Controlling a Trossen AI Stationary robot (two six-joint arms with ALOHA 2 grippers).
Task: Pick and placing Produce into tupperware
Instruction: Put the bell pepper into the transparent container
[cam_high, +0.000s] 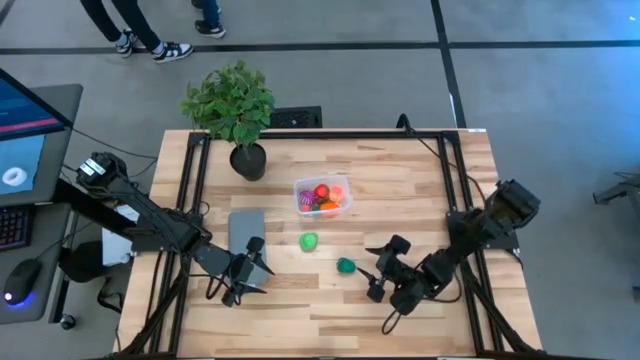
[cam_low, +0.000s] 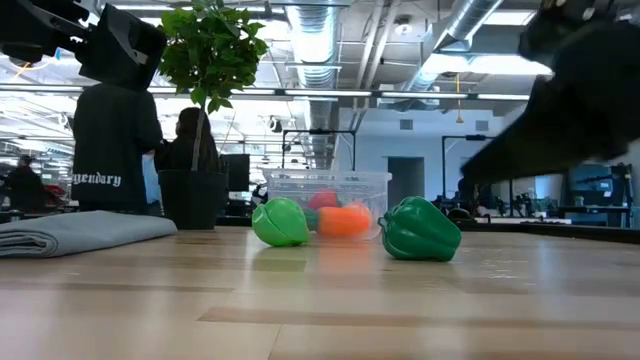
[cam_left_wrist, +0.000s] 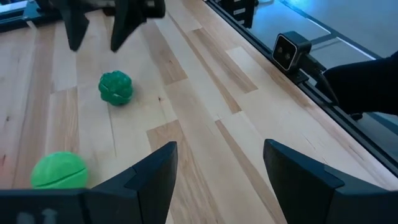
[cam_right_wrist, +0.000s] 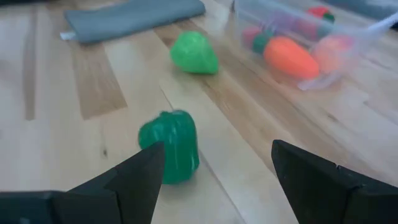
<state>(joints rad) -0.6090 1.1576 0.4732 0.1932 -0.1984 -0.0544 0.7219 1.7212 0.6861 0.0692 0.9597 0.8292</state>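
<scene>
The clear tupperware (cam_high: 322, 196) stands mid-table and holds several toys, among them an orange one (cam_right_wrist: 289, 57) and a red one. A light green toy fruit (cam_high: 309, 241) lies on the wood just near of the tub. A dark green toy pepper (cam_high: 346, 265) rests on the table to its right. My right gripper (cam_high: 378, 268) is open and sits right of the pepper, which shows close before its fingers (cam_right_wrist: 168, 146). My left gripper (cam_high: 262, 262) is open near the grey slab, left of both green toys (cam_left_wrist: 59, 171) (cam_left_wrist: 115, 88).
A flat grey folded slab (cam_high: 245, 229) lies left of the tub. A potted leafy plant (cam_high: 232, 105) stands at the far left part of the table. Black frame rails (cam_high: 190, 180) run along the table's sides. People stand beyond the far edge.
</scene>
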